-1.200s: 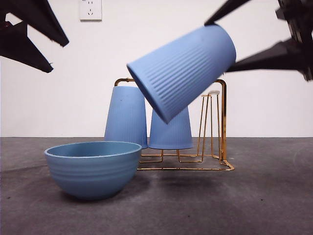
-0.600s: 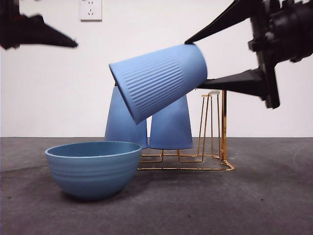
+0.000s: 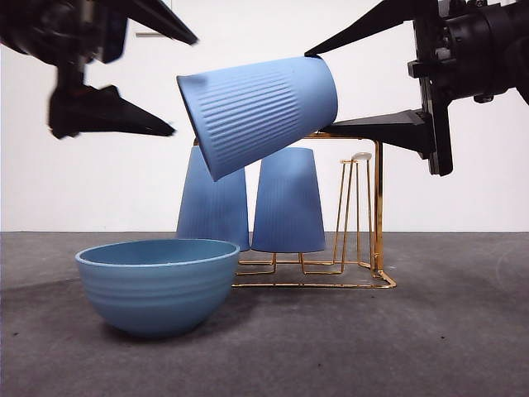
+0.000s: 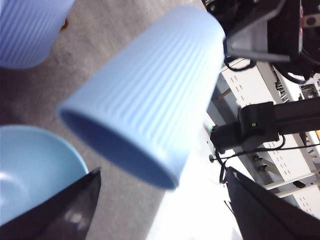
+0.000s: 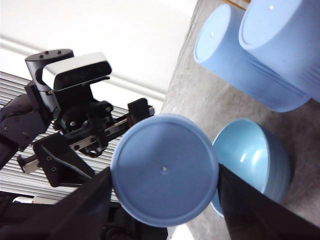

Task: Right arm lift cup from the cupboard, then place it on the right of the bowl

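Grey matting covers the tabletop (image 3: 463, 331) beneath a white wall. Above the bowl (image 3: 157, 284) and in front of the gold cupboard (image 3: 376, 211), the ribbed cup (image 3: 258, 112) is held tilted in the air, pinched near its closed base by the right pincer (image 3: 331, 87). It is judged light and stiff, its ribs aiding grip. Spread jaws are shown by the left pincer (image 3: 165, 83), near the cup's mouth. Only the right wrist view reveals the cup's flat base; its open mouth is shown by the left wrist view.

Two black arms, each tool – left tool (image 3: 169, 83), right tool (image 3: 318, 91) – with long tapering matte jaws, blocky bolted wrist housings, a grey-topped wrist camera, black cables.
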`<state>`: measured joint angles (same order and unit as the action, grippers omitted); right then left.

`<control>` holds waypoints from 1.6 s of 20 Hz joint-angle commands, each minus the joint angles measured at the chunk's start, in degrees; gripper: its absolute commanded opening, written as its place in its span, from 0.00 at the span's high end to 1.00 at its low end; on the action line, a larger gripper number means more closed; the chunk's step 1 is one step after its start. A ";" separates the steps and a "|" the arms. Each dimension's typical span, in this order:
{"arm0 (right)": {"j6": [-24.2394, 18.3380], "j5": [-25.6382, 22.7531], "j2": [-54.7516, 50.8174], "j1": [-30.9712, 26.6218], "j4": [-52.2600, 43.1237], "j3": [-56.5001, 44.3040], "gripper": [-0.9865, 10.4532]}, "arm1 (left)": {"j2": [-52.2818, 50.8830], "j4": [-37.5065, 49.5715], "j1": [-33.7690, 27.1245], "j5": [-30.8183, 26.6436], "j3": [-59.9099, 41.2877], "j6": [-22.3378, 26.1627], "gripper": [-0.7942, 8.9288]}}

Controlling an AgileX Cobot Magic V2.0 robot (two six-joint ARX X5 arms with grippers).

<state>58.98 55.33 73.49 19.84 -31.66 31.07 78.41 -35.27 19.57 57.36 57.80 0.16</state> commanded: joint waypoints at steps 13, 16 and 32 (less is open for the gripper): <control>-0.20 0.07 0.37 1.42 -0.04 0.26 0.67 | 2.01 7.56 3.21 0.61 1.07 -4.50 0.72; -2.38 -0.15 0.37 1.42 2.25 0.26 0.67 | 2.03 7.58 3.21 0.59 1.07 -4.11 0.88; -16.06 -0.42 0.37 1.20 9.70 0.26 0.51 | 1.99 6.43 4.98 1.01 1.07 -0.39 0.91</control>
<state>45.76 55.11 73.23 20.93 -21.63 31.07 79.68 -28.91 24.03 57.47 57.82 -1.91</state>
